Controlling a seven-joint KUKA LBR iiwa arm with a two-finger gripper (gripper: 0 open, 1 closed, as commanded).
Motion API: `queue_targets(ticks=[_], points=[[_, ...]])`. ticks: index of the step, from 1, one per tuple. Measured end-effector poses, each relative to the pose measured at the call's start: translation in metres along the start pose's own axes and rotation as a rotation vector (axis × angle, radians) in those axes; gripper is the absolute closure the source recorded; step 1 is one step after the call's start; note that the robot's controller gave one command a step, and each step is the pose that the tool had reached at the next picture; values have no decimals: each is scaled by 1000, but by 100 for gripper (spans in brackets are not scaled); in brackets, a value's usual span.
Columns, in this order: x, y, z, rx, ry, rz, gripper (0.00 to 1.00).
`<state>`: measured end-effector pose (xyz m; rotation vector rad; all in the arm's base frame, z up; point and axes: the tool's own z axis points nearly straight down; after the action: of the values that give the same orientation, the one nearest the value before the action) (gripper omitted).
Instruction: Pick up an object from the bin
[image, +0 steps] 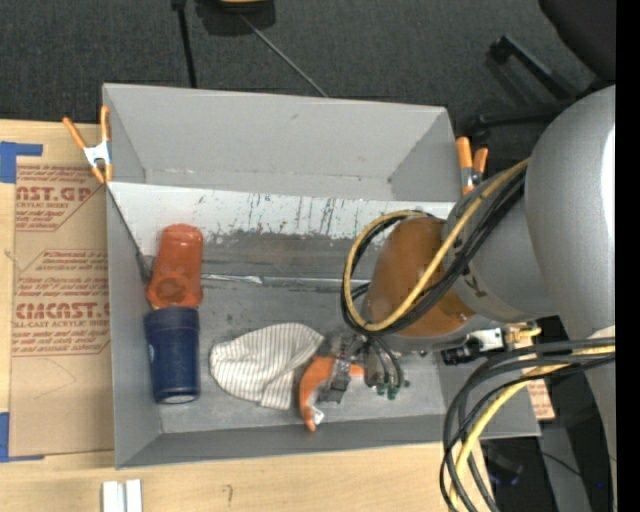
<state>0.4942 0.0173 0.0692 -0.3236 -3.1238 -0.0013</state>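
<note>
Jaws sit low at front of bin (300, 442), just by small orange thing (314, 383) that touches striped white cloth (262, 362); open or shut, can't tell. Risk: cloth snags & lifts too, or thing slips out.

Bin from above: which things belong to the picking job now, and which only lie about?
Job: gripper; small orange thing right at it.
Lying about: white striped cloth beside that; orange bottle and dark blue cup at the left.
</note>
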Motion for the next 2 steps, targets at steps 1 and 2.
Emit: queue_targets(ticks=[1,2], points=[[1,0,-4,1,4,0,100],[3,0,-24,2,10,0,100]])
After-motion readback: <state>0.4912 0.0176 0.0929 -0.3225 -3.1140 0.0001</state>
